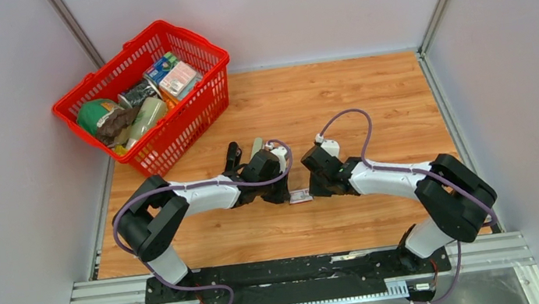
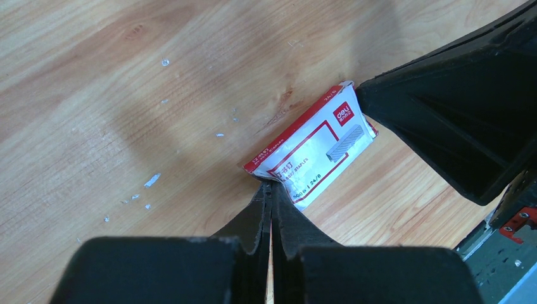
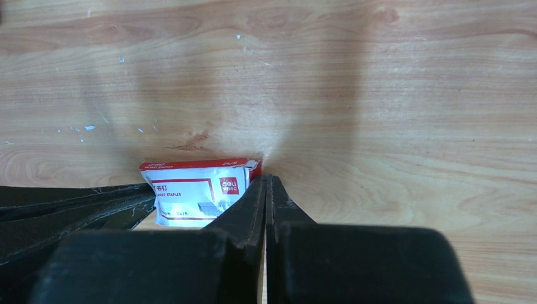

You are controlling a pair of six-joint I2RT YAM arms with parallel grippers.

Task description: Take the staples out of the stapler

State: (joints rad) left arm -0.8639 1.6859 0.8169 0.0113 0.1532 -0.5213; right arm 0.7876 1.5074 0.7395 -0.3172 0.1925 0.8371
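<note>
Left hand [image 2: 269,187] and right hand [image 3: 265,180], both closed, touch the white-and-red box [image 2: 315,151]

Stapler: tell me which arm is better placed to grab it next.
Left, probably. The stapler lies just beyond the left arm; the right claw sits farther off, across the staple box. The left claw, like the right, is shut at the box and must open first.
</note>
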